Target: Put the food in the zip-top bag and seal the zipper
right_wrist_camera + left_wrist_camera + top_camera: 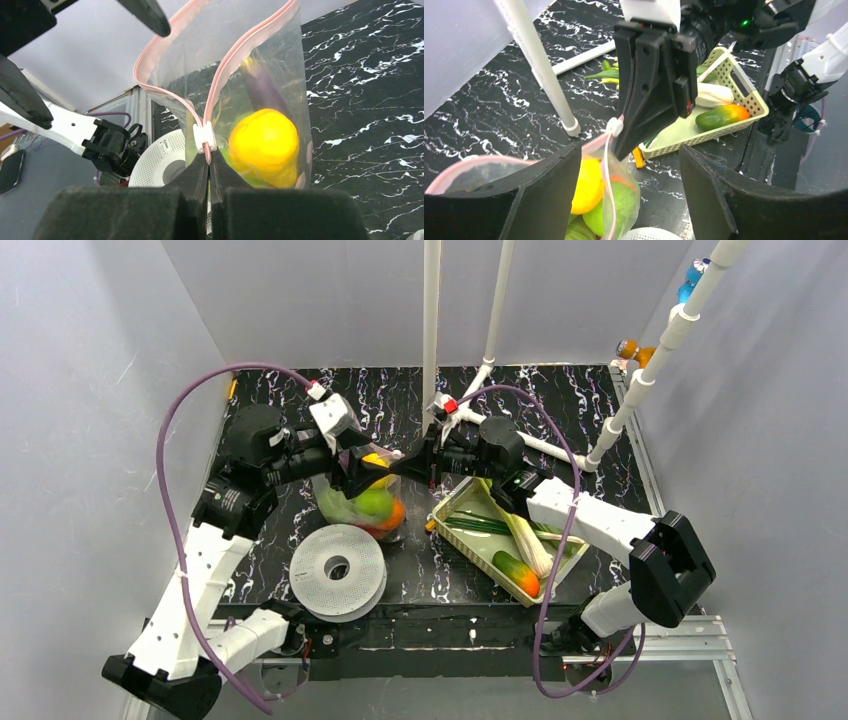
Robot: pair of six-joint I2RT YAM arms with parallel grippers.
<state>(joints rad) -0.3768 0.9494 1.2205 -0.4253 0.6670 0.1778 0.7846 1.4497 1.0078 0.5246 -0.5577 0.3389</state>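
Note:
The zip-top bag (365, 502) stands between my grippers and holds a yellow pear (262, 145), a purple eggplant (260, 85), a green apple (621, 200) and an orange piece. Its mouth gapes open, and the pinkish zipper (165, 92) loops wide above a white slider (204, 136). My right gripper (210, 165) is shut on the zipper strip just below the slider and holds that end up. My left gripper (629, 150) is open, its fingers (539, 200) straddling the bag's top edge; in the top view this gripper (352, 475) sits beside my right gripper.
A pale green tray (455, 502) to the right holds leeks (525, 535) and a papaya (517, 572). The white spool (338, 570) lies in front of the bag. A white pole (541, 65) stands just behind the bag, with another angled pole on the right.

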